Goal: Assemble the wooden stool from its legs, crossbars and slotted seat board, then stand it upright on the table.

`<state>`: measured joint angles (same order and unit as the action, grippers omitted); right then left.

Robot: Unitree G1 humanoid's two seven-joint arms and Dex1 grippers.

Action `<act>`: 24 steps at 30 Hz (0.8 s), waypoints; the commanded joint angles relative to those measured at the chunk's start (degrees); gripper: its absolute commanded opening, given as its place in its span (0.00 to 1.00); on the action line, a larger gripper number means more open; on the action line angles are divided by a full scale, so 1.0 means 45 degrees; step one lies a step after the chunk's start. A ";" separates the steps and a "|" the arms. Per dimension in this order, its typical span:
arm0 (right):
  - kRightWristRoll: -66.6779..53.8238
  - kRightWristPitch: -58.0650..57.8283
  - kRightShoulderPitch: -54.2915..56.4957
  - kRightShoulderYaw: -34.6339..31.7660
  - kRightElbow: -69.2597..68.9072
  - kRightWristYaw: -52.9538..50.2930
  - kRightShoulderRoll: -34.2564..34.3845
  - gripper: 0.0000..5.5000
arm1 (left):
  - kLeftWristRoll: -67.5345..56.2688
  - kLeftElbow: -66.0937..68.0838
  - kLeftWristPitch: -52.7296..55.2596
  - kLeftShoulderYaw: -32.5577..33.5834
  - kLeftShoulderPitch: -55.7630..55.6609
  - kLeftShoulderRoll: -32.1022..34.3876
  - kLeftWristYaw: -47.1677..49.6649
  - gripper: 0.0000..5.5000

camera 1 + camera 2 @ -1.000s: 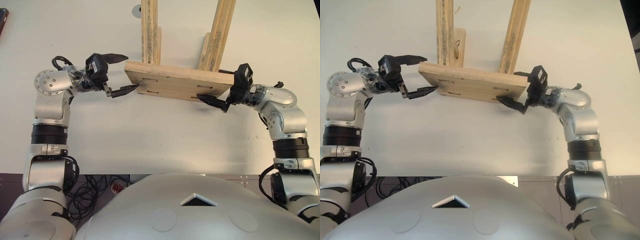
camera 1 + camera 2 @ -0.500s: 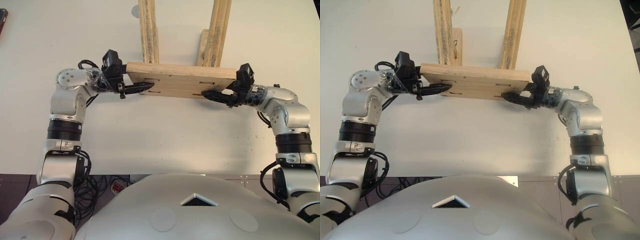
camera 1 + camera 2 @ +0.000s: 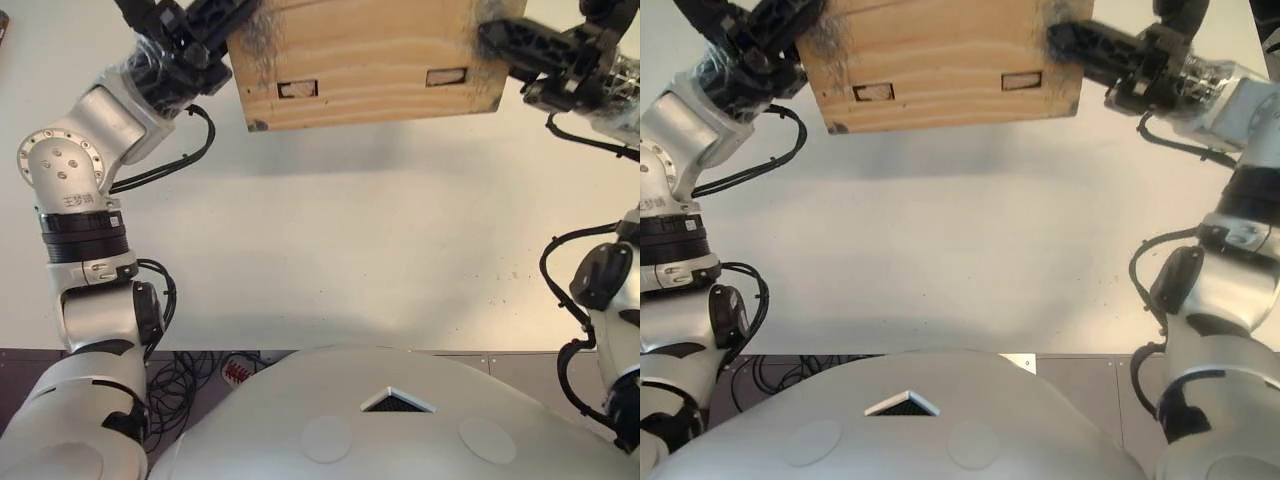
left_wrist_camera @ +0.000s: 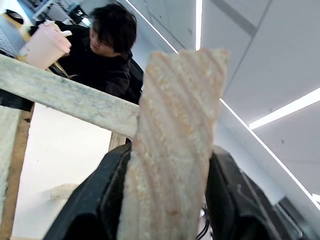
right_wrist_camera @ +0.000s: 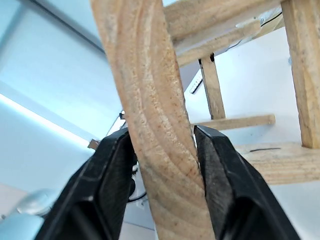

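Seat board top cropped, left tool, right tool clamping it

the two eye views look forward and down from the head, over both arms, onto the white tabletop. they share almost the same scene, the right eye's picture set slightly sideways. the board sits near these cameras at the top edge, with the left pincer and right pincer at its ends. the left wrist view sits very close to the board's edge and faces up toward the ceiling. the right wrist view is as close and seems tilted upward too, with the legs beyond.
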<state>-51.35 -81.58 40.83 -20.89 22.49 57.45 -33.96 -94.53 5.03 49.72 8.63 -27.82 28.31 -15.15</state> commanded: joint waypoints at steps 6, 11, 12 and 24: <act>-0.1032 -0.0514 0.5645 -0.6413 0.5168 -0.8294 0.1656 0.26 | -0.1246 0.3271 -0.3531 0.1402 -0.4260 -0.2112 1.0722 0.33; -0.0532 0.1325 0.5474 -0.7218 0.5407 -1.1810 0.2750 0.31 | 0.0957 0.6461 -0.4323 0.1452 -0.5694 -0.2010 1.0093 0.39; -0.0513 0.1468 0.5371 -0.7281 0.5407 -1.2212 0.2921 0.34 | 0.1175 0.6747 -0.4534 0.1503 -0.5870 -0.2078 0.9904 0.41; -0.0403 0.4577 0.0368 -0.6615 -0.1753 -1.2591 0.4744 0.53 | 0.7294 0.2393 -0.6558 0.2633 -0.1981 -0.0691 0.5122 0.58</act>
<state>-54.20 -66.11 49.22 -51.65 23.31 -0.43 -15.66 -68.64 21.52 22.31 20.85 -44.33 22.15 11.92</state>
